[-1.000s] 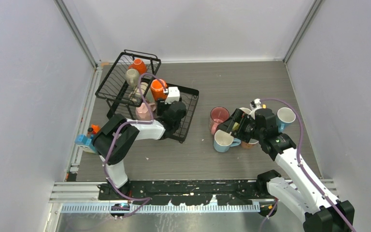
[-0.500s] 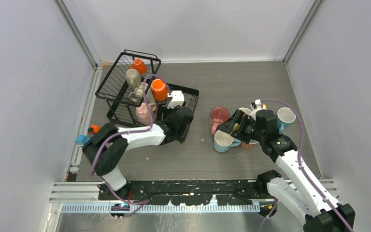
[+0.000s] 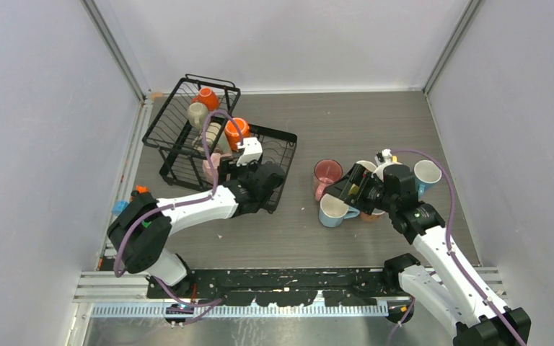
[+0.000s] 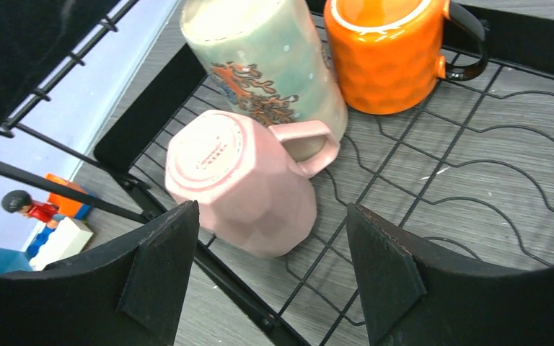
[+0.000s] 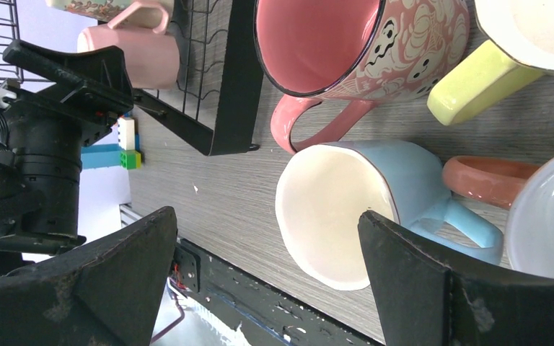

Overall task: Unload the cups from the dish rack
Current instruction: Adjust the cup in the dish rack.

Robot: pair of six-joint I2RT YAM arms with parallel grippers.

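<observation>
Our left arm (image 3: 195,205) has risen and pulled back to the near edge of the dish rack (image 3: 286,169), and the left jaws have spread wider. They are released and hold nothing. The pink mug (image 4: 238,184) lies tipped in the rack's flat tray, bottom toward us. It is just ahead of the left jaws, lined up between them. We think we should push straight in, one jaw each side, clear of the handle, then squeeze. The right jaws hang wide and empty by the light blue mug (image 5: 361,205).
</observation>
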